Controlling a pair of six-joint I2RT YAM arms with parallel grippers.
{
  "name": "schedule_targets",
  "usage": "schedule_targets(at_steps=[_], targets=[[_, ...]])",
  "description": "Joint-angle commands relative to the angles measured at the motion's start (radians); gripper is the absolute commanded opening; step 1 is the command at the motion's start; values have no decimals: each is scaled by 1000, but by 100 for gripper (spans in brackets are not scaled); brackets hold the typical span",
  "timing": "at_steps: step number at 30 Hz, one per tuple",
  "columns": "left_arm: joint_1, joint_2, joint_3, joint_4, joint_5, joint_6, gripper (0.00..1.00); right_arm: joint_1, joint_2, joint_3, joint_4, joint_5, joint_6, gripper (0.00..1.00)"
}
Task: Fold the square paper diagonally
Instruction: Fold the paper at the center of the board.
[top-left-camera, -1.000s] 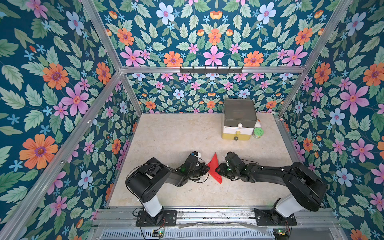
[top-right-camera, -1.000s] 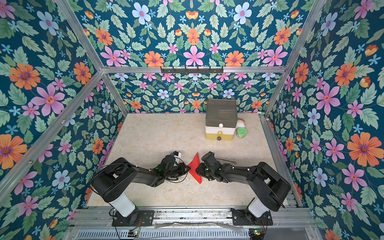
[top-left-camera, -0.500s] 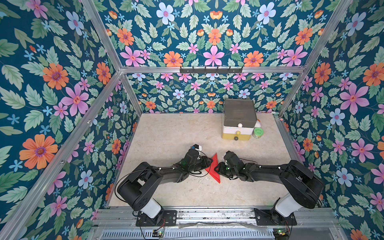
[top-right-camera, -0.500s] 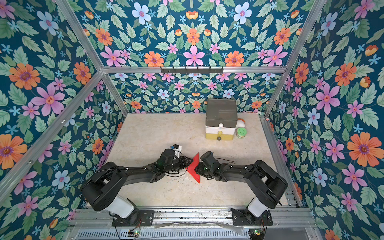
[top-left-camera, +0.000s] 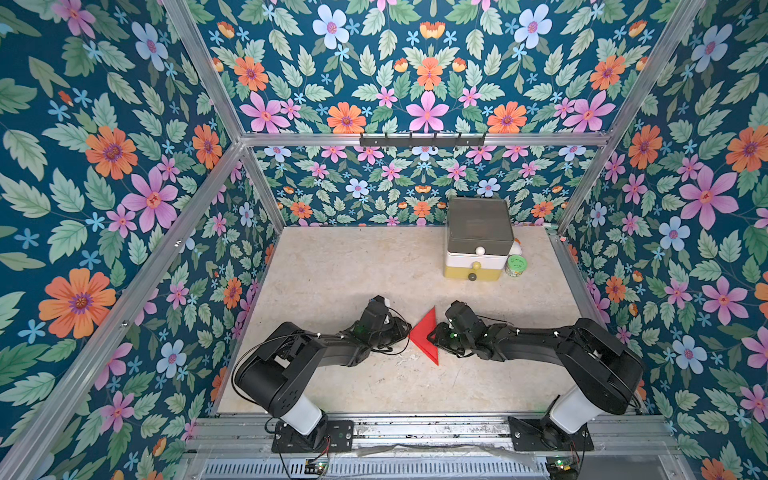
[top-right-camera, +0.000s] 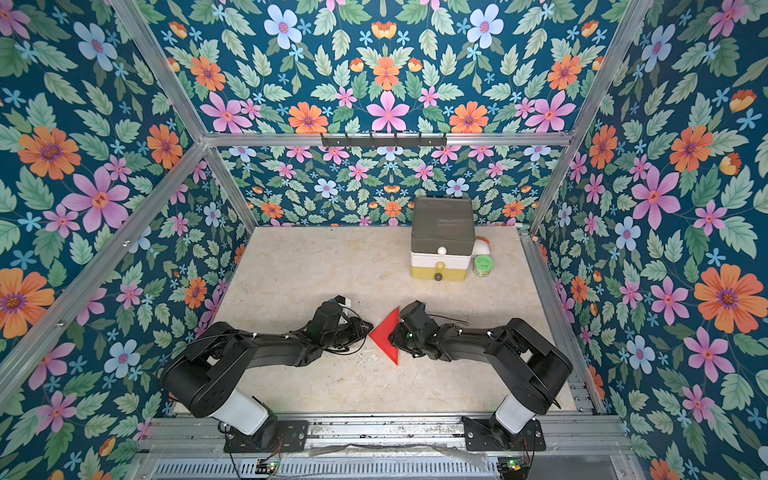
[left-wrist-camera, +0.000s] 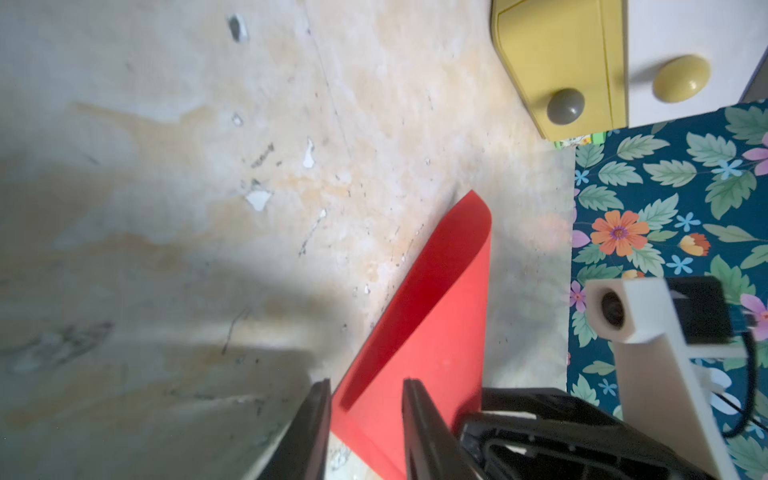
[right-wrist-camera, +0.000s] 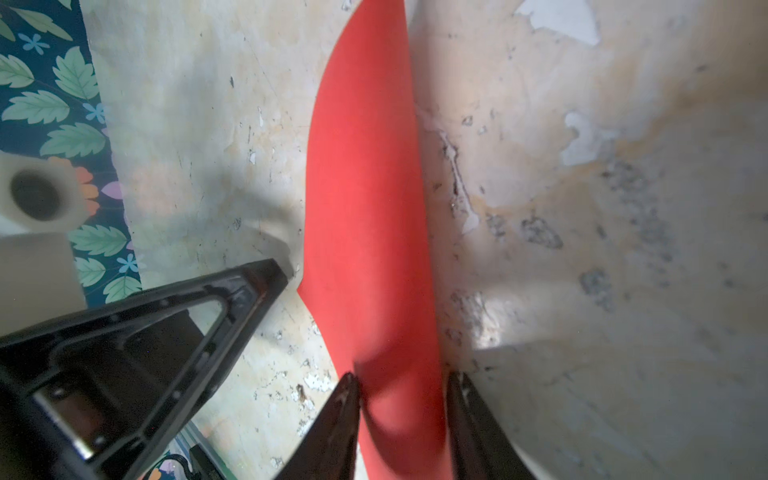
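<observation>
**Figure. Workspace seen from above, with both wrist views.**

Left: the left gripper (top-left-camera: 405, 330) lies low over the table (top-left-camera: 332, 270). Its tips are at the left corner of the square paper (top-left-camera: 426, 336). In the left wrist view the jaws of this gripper (left-wrist-camera: 368, 386) stand apart with red sheet (left-wrist-camera: 436, 311) showing between them, and nothing is clamped.

Centre: the paper lies on the near middle of the table, between the two grippers, in both top views (top-right-camera: 386, 338). Its outline is a triangle, with the long straight edge running near to far on the right and the point facing left. The upper layer arches loosely above the lower one rather than lying flat.

Right: the right gripper (top-left-camera: 435, 333) meets the paper's long edge. In the right wrist view its jaws (right-wrist-camera: 403, 380) are parted and the sheet (right-wrist-camera: 365, 187) spans the gap. Whether the tips press on the sheet cannot be told.

Far right: a stacked drawer unit (top-left-camera: 478, 232) stands with a green-lidded jar (top-left-camera: 516, 264) just beside it. Both are well apart from the paper.
</observation>
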Motion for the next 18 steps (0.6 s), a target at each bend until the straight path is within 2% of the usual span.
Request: schedule_targets(at_steps=[1,10,18], targets=[[2,-24,0,5,-16,23,38,2,13,9,-93,31,-5,41],[10,-2,-16,17,-19,23,37,39,80,56,-147,63,-27,41],[13,12,-29,33,-15,19,36,39,70,50,-166,88,-15,42]])
